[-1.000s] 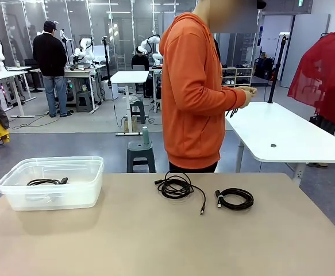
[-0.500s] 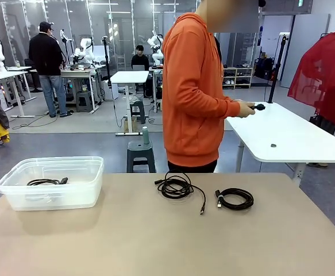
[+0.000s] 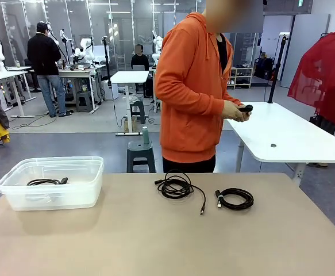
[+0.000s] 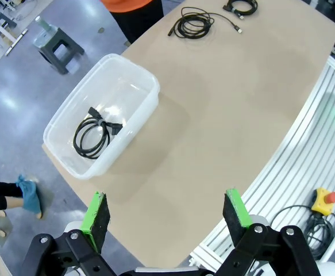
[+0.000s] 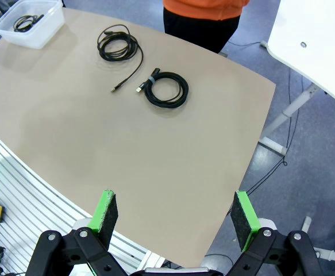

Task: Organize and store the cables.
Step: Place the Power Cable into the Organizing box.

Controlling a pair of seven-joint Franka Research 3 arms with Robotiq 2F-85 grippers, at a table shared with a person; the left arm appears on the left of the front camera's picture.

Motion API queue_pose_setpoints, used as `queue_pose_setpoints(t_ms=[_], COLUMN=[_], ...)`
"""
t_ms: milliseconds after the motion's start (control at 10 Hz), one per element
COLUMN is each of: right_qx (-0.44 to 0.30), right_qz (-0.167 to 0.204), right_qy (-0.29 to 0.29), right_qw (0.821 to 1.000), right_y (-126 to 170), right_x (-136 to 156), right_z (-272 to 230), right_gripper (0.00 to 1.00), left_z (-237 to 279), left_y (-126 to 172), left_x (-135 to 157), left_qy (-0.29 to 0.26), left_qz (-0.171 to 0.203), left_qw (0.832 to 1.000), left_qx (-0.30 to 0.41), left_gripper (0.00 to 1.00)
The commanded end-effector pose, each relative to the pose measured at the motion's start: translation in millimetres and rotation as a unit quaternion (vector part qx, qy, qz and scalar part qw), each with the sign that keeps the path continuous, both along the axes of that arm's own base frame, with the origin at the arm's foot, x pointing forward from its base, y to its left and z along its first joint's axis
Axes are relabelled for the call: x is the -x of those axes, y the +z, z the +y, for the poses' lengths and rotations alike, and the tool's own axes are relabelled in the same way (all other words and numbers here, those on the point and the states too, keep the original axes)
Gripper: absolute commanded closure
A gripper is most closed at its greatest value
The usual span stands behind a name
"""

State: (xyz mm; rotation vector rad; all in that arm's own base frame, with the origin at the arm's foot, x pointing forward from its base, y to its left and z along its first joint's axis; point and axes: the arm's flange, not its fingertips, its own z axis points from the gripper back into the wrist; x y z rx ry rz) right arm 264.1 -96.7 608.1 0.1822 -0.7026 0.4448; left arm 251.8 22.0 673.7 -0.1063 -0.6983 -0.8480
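- Nearest, high above the robot's edge of the table: left gripper (image 4: 162,201), green pads spread wide, nothing between them.
- Same for the right gripper (image 5: 173,201): jaws released and bare, well clear of the tan table (image 3: 156,241) below.
- On the left part of the table, a clear plastic bin (image 3: 75,198), with one black coiled cable (image 3: 43,182) lying flat on its floor.
- Past the middle, toward the far edge: a loose coil (image 3: 174,187) of black cable lying flat, one end trailing right and nearward to a small connector.
- Just right of it, not touching: a tight coil (image 3: 236,199), neat and round, with a connector at its left side.
- Both coils well apart from the bin.
- At the far side, a person in an orange hoodie (image 3: 193,86), hands (image 3: 234,110) together at waist height around a small black object (image 3: 246,108), too small to identify.
- Farther back on the right, a white table (image 3: 293,138).
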Motion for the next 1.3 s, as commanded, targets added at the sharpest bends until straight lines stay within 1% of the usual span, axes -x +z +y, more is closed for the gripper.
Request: queue_pose_setpoints(t_ms=[0,1200], right_qx=[0.001,0.001], right_qz=[0.000,0.000], right_qy=[0.000,0.000], right_qw=[1.000,1.000], right_y=[0.9,0.9], right_x=[-0.4,-0.4], right_z=[0.6,0.6], right_gripper=[0.00,0.00], left_z=[1.4,1.4], left_y=[1.3,1.3], left_x=[0.9,0.9], left_qy=[-0.001,-0.001], left_qz=[-0.002,-0.002], left_qw=[1.000,1.000], left_qx=[-0.002,-0.002], left_gripper=[0.00,0.00])
